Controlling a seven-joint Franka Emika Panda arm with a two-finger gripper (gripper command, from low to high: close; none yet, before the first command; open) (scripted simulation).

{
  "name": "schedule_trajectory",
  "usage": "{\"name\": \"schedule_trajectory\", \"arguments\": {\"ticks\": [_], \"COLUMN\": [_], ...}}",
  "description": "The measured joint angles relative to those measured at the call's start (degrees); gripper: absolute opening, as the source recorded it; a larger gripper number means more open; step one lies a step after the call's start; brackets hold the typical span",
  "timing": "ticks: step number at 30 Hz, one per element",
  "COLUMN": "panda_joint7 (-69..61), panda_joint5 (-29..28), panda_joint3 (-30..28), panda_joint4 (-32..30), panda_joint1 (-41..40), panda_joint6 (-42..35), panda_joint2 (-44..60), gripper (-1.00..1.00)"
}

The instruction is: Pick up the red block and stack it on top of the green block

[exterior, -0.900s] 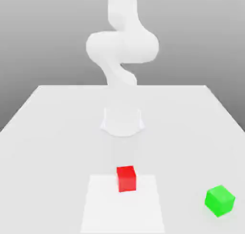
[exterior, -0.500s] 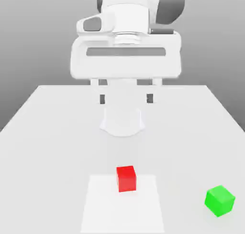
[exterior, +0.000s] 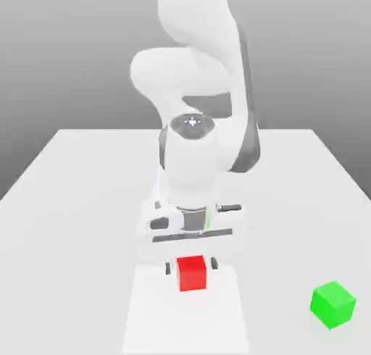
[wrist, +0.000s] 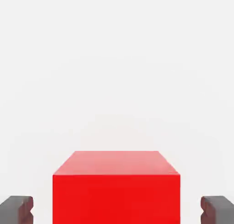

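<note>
You see the claw (exterior: 191, 265) lowered around the red block (exterior: 192, 272) on the tabletop (exterior: 80, 201), its 2 fingers (wrist: 17, 209) parted, gaps either side, gripping nothing. The green block (exterior: 332, 303) sits well apart.

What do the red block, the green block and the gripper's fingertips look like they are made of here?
Red block: flat, uniform matte colour, crisp edges, no grain; plastic or painted wood, undecidable in a render. Green block: same matte, textureless look. Fingertips: dark grey, dull, with notched inner faces, possibly rubber pads. Table: plain matte white.
</note>
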Motion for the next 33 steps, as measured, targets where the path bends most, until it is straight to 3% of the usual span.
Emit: {"name": "schedule_trajectory", "arguments": {"ticks": [5,13,25,29,30,33], "panda_joint7": [0.2,0.7,-8.5,-7.2,-6.7,-6.7], "panda_joint5": [-0.2,-1.6,-3.9,-6.7,-7.4,-7.4], "panda_joint3": [0.1,-0.1,10.7,10.1,9.6,9.6], "panda_joint4": [0.0,-1.2,22.0,24.0,24.1,24.1], "panda_joint1": [-0.2,1.1,17.6,19.2,19.5,19.5], "panda_joint6": [0.0,-12.8,-25.8,-20.5,-18.9,-18.9], "panda_joint2": [0.0,-14.0,-3.6,3.8,5.6,5.6], "gripper": [-1.00,-1.00,-1.00,-1.00,1.00,1.00]}}
